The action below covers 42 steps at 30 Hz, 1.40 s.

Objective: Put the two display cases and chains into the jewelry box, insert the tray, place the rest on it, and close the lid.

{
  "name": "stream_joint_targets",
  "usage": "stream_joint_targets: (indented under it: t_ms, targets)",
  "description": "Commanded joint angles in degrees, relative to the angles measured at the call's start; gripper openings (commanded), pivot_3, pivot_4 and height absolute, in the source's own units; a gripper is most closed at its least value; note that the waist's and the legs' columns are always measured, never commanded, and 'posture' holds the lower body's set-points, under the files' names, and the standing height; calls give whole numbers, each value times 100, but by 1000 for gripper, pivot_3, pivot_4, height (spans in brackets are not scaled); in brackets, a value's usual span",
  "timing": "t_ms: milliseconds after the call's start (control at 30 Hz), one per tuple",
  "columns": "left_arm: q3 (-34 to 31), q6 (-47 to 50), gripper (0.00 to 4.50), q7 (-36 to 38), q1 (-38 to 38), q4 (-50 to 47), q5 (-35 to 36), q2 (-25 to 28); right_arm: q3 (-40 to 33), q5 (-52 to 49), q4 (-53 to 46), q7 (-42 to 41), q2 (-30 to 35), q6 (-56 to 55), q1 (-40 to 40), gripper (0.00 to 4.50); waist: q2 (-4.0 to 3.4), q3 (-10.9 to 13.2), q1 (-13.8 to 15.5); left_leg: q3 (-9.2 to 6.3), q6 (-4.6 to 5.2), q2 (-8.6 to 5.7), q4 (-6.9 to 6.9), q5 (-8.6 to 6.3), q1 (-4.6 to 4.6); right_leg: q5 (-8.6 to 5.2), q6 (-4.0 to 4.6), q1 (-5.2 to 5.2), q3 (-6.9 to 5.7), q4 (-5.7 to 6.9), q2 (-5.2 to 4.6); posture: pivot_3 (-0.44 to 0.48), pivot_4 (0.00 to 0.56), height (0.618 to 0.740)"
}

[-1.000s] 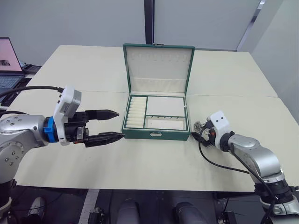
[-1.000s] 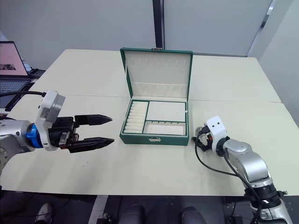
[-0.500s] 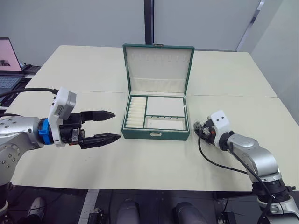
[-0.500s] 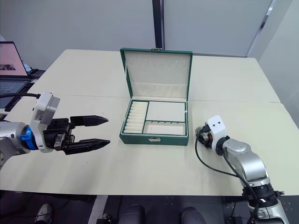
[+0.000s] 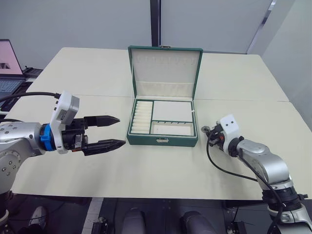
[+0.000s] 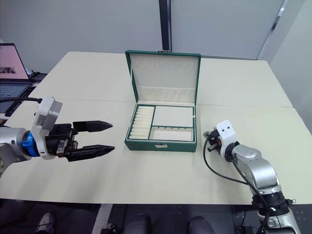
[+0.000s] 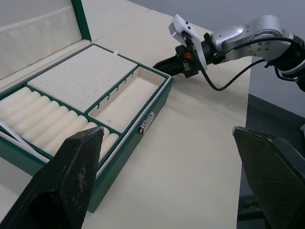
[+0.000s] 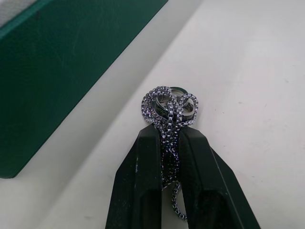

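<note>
From the left eye: sits in the middle of the table (image 5: 73, 68), the jewelry box (image 5: 163, 139), with the lid (image 5: 165, 72) standing up and the tray (image 5: 163, 118) already inside. Hangs off to the left of the box, the left gripper (image 5: 115, 131), wide open and holding nothing. Sits low by the box's front right corner, the right gripper (image 5: 208, 132), with a bit of silver at its tip.

From the right eye: same layout, box between the two arms, right arm close to the box and left arm a little way off.

From the left wrist: shows the tray's soft rolls, a dotted pad and a long empty slot near the front. Shows the right gripper too, pointing at the box's far corner.

From the right wrist: pinched tight on a bunch of chain (image 8: 170, 109), with the loops sticking out past the fingertips (image 8: 145, 143). Just beside the green box wall, close above the table.

Looks like the step of putting the rest on the tray. Next: lift the chain over the wall, then let go in an empty slot.
</note>
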<state>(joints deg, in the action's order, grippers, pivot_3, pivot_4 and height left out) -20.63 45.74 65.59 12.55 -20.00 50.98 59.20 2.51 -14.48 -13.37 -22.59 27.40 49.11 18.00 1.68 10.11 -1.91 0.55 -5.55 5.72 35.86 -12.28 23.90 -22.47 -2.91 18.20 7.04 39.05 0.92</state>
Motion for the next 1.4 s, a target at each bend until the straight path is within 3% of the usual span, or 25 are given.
stream_joint_targets:
  t_ms: [33,1100,1400]
  targets:
    - [-185,-63,4500,-32,62,-85,36,68,63,5,-45,-44,-24,124,-124,256,0,0,0,0,-1,0,0,0,0,0,0,0,0,0,0,0,150,740]
    - [-80,161,4500,-194,270,-240,319,82,-70,74,-267,27,51,154,-150,252,0,0,7,0,-1,-1,0,0,1,0,0,0,0,-1,0,0,150,740]
    - [-36,88,4500,-66,334,-98,224,124,-398,-35,-941,78,265,571,83,252,-3,2,8,1,-2,-1,-1,1,3,0,0,1,1,-1,-1,0,150,740]
